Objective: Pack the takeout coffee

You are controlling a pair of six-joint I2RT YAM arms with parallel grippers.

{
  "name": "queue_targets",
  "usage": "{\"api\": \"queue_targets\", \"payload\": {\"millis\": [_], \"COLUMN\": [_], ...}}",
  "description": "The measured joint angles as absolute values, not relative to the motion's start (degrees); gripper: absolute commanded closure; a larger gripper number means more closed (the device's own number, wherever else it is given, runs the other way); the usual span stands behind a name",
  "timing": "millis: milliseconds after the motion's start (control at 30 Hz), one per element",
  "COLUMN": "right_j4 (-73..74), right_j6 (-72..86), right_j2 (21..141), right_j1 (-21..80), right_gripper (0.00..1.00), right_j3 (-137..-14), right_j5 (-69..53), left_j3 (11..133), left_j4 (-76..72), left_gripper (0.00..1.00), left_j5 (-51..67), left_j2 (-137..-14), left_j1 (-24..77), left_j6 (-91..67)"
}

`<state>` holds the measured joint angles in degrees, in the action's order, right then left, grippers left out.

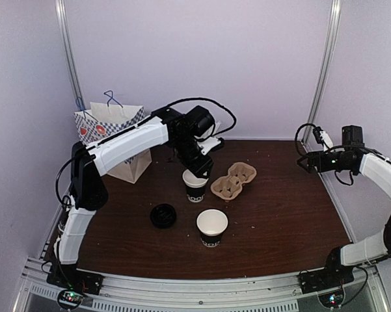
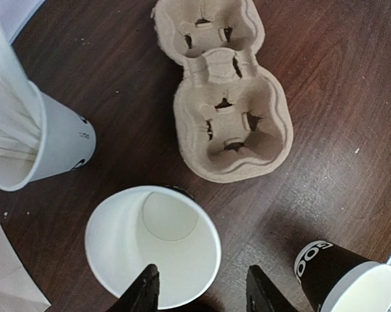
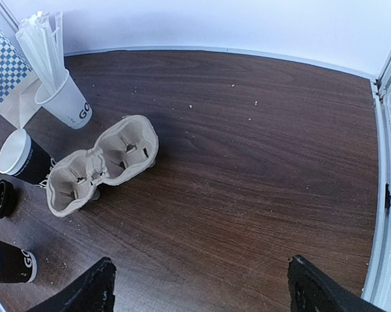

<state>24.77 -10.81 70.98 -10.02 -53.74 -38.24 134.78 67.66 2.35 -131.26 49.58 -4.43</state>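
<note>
No takeout coffee with a lid on shows in any view. Two lidless black cups with white rims stand on the table. One cup (image 1: 195, 186) (image 2: 153, 250) is right under my left gripper (image 1: 199, 170) (image 2: 203, 273). That gripper is open, one finger over the cup's mouth and the other outside its rim, gripping nothing. The second lidless cup (image 1: 212, 228) (image 2: 341, 276) stands nearer the front. A loose black lid (image 1: 163, 215) (image 3: 1, 198) lies on the table to the left. My right gripper (image 1: 309, 159) (image 3: 198, 286) hangs open and empty at the far right.
A brown pulp cup carrier (image 1: 233, 181) (image 2: 228, 97) (image 3: 104, 162) lies just right of the left gripper. A white cup of straws (image 2: 45, 143) (image 3: 68, 104) stands at the back middle, behind the left gripper, and a checkered paper bag (image 1: 114, 127) at the back left.
</note>
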Motion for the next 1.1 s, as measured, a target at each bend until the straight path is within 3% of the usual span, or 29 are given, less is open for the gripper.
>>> {"api": "queue_targets", "payload": {"millis": [133, 300, 567, 767, 933, 1100], "right_j4": [24.77, 24.77, 24.77, 24.77, 24.77, 24.77], "right_j6": [-10.83, -10.96, -11.42, -11.53, -11.64, -11.66], "right_j2": [72.05, 72.77, 72.82, 72.97, 72.99, 72.97], "right_j1": [-10.02, -10.02, -10.02, -10.02, -10.02, -10.02], "right_gripper": [0.09, 0.1, 0.09, 0.09, 0.09, 0.09], "right_j3": [-53.74, -53.74, -53.74, -53.74, -53.74, -53.74], "right_j5": [-38.3, -38.37, -38.52, -38.52, -38.54, -38.54], "left_j3": [134.8, 135.2, 135.59, 135.59, 135.59, 135.63], "left_j4": [67.11, 66.11, 65.58, 65.6, 65.58, 65.6], "left_gripper": [0.55, 0.68, 0.78, 0.93, 1.0, 1.0], "left_j5": [4.32, 5.15, 5.02, 4.73, 3.88, 2.85], "left_j2": [-133.12, -134.63, -136.88, -137.03, -137.03, -136.99], "left_j1": [50.26, 50.24, 50.24, 50.24, 50.24, 50.24], "left_j6": [-4.43, -4.43, -4.36, -4.47, -4.43, -4.4]}}
